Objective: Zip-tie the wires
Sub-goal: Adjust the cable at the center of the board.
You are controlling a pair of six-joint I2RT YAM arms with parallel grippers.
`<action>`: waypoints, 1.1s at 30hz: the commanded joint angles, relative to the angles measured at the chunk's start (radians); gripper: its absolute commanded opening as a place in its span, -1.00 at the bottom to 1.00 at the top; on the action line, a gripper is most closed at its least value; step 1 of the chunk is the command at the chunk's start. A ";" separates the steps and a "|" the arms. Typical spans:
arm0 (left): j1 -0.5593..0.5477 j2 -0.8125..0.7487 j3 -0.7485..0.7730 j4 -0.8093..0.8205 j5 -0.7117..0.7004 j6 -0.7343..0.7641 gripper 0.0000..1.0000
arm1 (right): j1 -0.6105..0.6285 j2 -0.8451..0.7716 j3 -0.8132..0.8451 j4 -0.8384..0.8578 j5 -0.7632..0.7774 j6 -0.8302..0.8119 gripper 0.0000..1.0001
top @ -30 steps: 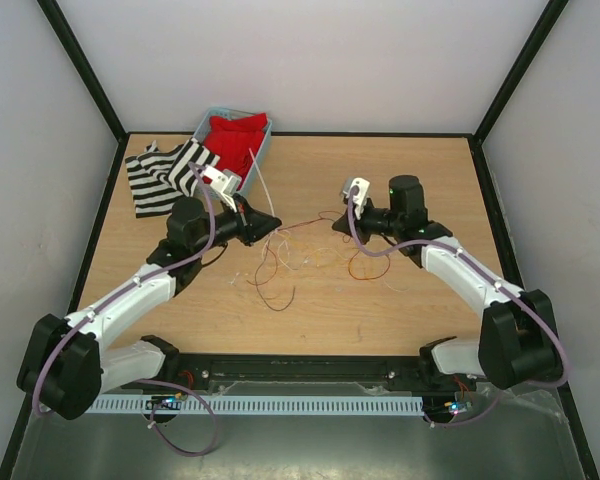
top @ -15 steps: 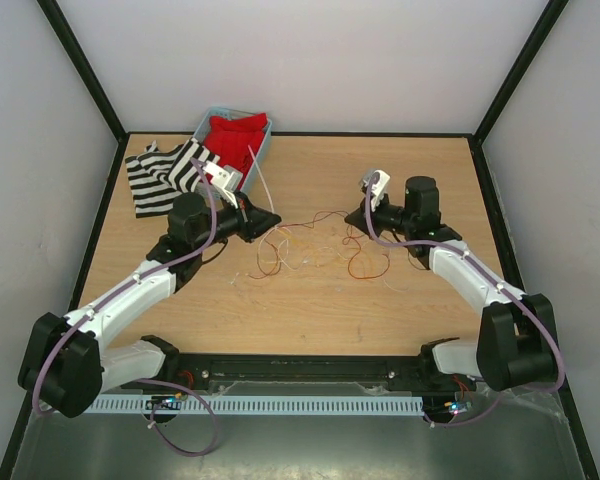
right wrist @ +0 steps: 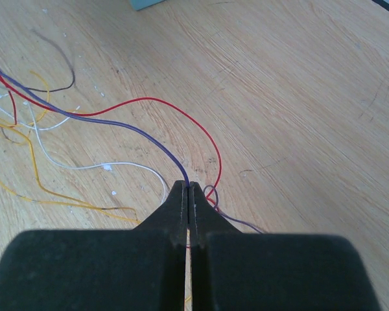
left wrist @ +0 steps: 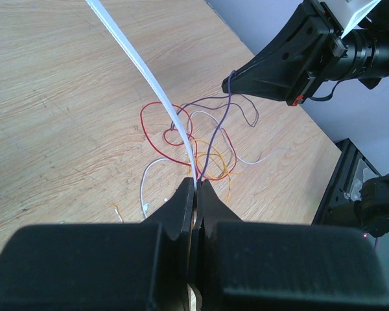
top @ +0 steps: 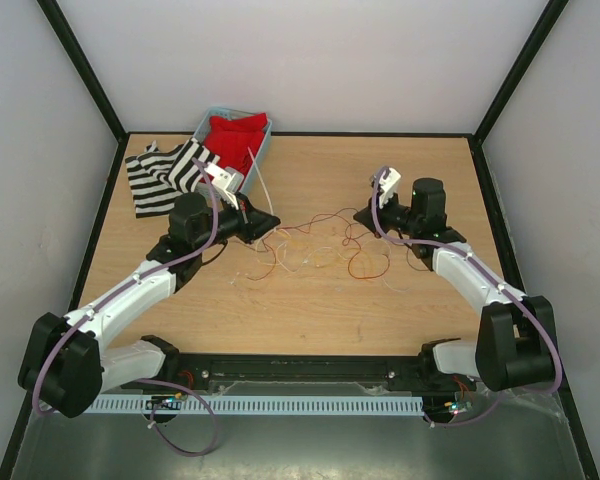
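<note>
Mid-desk (top: 430,160), between my arms, the wires (top: 315,248) sprawl in loops. They look light, limp and springy, best gathered where strands cross. My right pincer (right wrist: 188,186) is pressed together on a purple strand (right wrist: 142,134), and my left pincer (left wrist: 196,183) pinches the white strip (left wrist: 151,79).

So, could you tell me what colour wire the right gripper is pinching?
Purple wire, clearest in the right wrist view.

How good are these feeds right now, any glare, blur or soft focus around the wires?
Top external: light even, shadows faint, no glare, but the wires are hair-thin there. Left wrist: wires and white strip sharp, left pincer body soft. Right wrist: table grain crisp, right pincer blurred up close.
</note>
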 commanded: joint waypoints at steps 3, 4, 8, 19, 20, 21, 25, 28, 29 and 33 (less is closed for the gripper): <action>0.006 -0.030 0.039 0.004 -0.011 0.018 -1.00 | -0.013 -0.022 -0.013 0.034 0.054 0.043 -1.00; 0.005 -0.032 0.039 0.003 -0.012 0.020 -1.00 | -0.017 -0.022 -0.015 0.036 0.063 0.055 -1.00; 0.006 -0.035 0.044 -0.005 -0.016 0.025 -1.00 | -0.025 -0.014 -0.019 0.045 0.067 0.085 -1.00; 0.006 -0.003 0.114 -0.021 -0.011 0.050 -1.00 | -0.025 -0.074 -0.018 0.066 -0.124 0.106 -0.32; 0.006 0.003 0.124 -0.026 -0.010 0.054 -1.00 | -0.025 -0.089 -0.018 0.075 -0.134 0.122 -0.25; 0.005 0.008 0.133 -0.029 -0.010 0.057 -1.00 | -0.026 -0.108 -0.021 0.094 -0.144 0.143 -0.20; 0.005 0.019 0.150 -0.041 -0.022 0.059 -1.00 | -0.015 -0.198 -0.062 0.204 -0.168 0.235 -0.04; 0.006 0.025 0.165 -0.057 -0.045 0.068 -1.00 | 0.035 -0.269 -0.093 0.268 -0.175 0.258 0.02; 0.005 0.027 0.172 -0.063 -0.053 0.066 -1.00 | 0.059 -0.291 -0.101 0.290 -0.182 0.258 0.04; 0.005 0.034 0.196 -0.074 -0.058 0.058 -1.00 | 0.196 -0.305 -0.138 0.373 -0.240 0.232 0.03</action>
